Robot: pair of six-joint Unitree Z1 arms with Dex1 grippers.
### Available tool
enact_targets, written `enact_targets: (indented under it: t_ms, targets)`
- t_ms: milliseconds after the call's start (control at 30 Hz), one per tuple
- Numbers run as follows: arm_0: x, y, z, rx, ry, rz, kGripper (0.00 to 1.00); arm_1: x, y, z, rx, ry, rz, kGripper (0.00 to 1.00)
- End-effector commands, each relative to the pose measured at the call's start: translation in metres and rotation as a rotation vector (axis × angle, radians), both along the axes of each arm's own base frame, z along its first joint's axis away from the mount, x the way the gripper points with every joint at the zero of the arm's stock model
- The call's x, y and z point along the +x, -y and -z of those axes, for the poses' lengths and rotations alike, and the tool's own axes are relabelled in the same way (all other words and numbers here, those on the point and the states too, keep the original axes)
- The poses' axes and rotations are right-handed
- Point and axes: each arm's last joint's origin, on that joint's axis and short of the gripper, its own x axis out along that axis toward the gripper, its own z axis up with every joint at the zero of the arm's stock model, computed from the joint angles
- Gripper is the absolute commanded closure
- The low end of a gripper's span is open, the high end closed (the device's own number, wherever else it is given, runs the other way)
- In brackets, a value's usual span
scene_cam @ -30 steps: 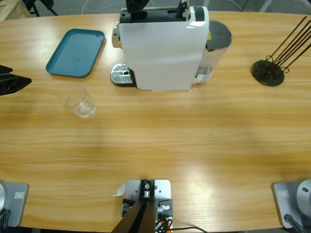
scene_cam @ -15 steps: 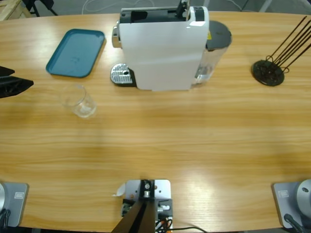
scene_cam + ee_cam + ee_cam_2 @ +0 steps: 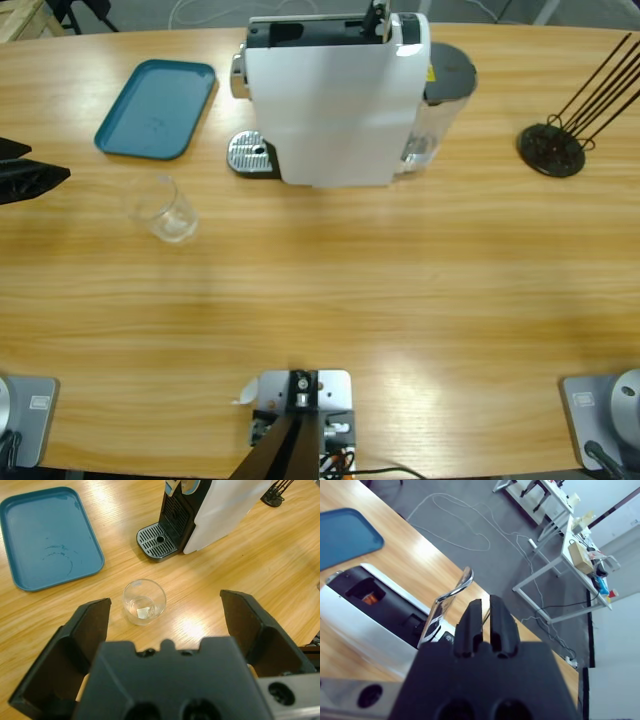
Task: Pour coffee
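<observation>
- My left end effector (image 3: 160, 615) is spread wide, holding nothing, near the glass cup (image 3: 144, 601).
- The cup stands on the table (image 3: 400, 270), near the coffee machine (image 3: 335, 95).
- My right end effector (image 3: 485, 622) is clenched above the machine.

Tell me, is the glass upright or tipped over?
Upright. The glass stands on the table with its round mouth facing up, ahead of the open left claw.
</observation>
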Motion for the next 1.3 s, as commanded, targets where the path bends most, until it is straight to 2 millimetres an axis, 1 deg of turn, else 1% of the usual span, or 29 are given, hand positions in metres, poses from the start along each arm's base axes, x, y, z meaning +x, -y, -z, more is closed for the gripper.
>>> enact_targets:
  t_ms: [33, 300, 433, 600, 700, 867, 967, 1100, 1167, 1233, 1300]
  targets:
    - [-0.002, 0.0, 0.011, 0.01, -0.02, 0.006, 0.05, 0.011, -0.03, 0.039, -0.07, -0.044, -0.008, 1.0]
    - [-0.001, 0.001, 0.012, 0.013, -0.023, 0.006, 0.05, 0.013, -0.053, 0.047, -0.063, -0.051, -0.056, 1.0]
    - [-0.001, 0.001, 0.012, 0.015, -0.025, 0.006, 0.05, 0.006, -0.067, 0.053, -0.062, -0.055, -0.084, 1.0]
    - [0.0, 0.002, 0.013, 0.018, -0.03, 0.006, 0.05, -0.008, -0.085, 0.058, -0.05, -0.06, -0.117, 1.0]
    - [0.001, 0.002, 0.013, 0.021, -0.033, 0.006, 0.05, -0.012, -0.095, 0.062, -0.04, -0.067, -0.133, 1.0]
    - [0.001, 0.003, 0.014, 0.023, -0.036, 0.006, 0.05, -0.013, -0.113, 0.068, -0.038, -0.072, -0.151, 1.0]
    - [0.001, 0.003, 0.014, 0.023, -0.036, 0.006, 0.05, -0.011, -0.119, 0.074, -0.048, -0.077, -0.152, 1.0]
    - [0.001, 0.002, 0.014, 0.022, -0.034, 0.006, 0.05, -0.01, -0.12, 0.077, -0.06, -0.078, -0.148, 1.0]
    - [0.001, 0.002, 0.013, 0.021, -0.033, 0.006, 0.05, -0.011, -0.117, 0.075, -0.066, -0.067, -0.132, 1.0]
    - [0.0, 0.002, 0.013, 0.019, -0.031, 0.006, 0.05, -0.014, -0.107, 0.063, -0.063, -0.05, -0.118, 1.0]
    - [0.0, 0.001, 0.013, 0.018, -0.028, 0.006, 0.05, -0.022, -0.09, 0.049, -0.064, -0.062, -0.114, 1.0]
